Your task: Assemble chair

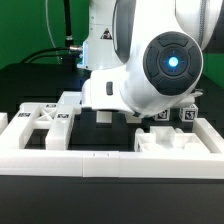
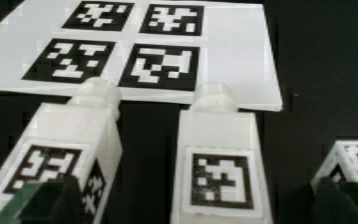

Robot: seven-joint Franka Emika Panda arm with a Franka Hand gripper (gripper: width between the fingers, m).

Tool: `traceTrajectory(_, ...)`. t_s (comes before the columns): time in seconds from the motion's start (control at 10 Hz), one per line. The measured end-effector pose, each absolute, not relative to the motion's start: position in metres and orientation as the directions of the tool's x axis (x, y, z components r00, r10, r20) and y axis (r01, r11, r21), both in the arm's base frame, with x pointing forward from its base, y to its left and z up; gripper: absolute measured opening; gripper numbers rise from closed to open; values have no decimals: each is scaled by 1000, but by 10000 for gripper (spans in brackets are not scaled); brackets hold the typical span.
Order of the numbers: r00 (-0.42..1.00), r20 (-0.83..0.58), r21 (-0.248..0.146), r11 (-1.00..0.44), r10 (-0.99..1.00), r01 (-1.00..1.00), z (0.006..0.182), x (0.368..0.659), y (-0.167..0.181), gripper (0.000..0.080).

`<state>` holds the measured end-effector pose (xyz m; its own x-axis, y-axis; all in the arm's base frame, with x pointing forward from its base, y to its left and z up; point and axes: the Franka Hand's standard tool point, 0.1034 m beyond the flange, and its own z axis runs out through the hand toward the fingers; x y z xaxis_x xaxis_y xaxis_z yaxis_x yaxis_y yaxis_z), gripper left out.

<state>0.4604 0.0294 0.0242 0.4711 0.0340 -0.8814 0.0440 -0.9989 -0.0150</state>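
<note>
Dark room, with a green curtain point(image 1: 35, 30) at the exterior view's left and black cables point(image 1: 66, 30) hanging behind the rig. The tabletop point(image 2: 318, 120) is black, and a long low white border wall point(image 1: 100, 158) runs across the front of the exterior view. The robot arm point(image 1: 150, 70) fills the middle of that view, its round blue-lit joint point(image 1: 172, 62) facing the camera, and it hides the space beneath it. I find the chair in loose parts. A cut-out panel point(image 1: 45, 120) lies behind the wall at the exterior view's left. Small tagged pieces point(image 1: 185, 115) sit at the exterior view's right, with another white part point(image 1: 165, 143) just behind the wall there. In the wrist view, one bar point(image 2: 78, 150) and a second bar point(image 2: 220, 150) lie side by side, near each other but apart. Each bears square tags and a rounded peg at the end toward the marker board point(image 2: 140, 45). The board lies flat with four tags showing. I cannot tell whether the pegs touch it. A third tagged part point(image 2: 354, 170) is cut off by the frame edge. The dark fingertips point(image 2: 43, 198) show well apart above the bars, so I record the jaws as released, grasping nothing.
</note>
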Motion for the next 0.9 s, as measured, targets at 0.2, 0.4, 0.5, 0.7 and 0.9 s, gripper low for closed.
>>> traceTrajectory(0.2,470,-882,-17,-999,38,48,24,460,32,513)
traceTrajectory(0.4,469,-882,-20,-999,41,50,23,460,34,375)
traceTrajectory(0.5,467,-883,-23,-998,44,51,25,460,34,235)
traceTrajectory(0.7,473,-879,-41,-998,64,57,28,464,33,67)
traceTrajectory(0.9,486,-870,-59,-996,82,63,44,479,33,4)
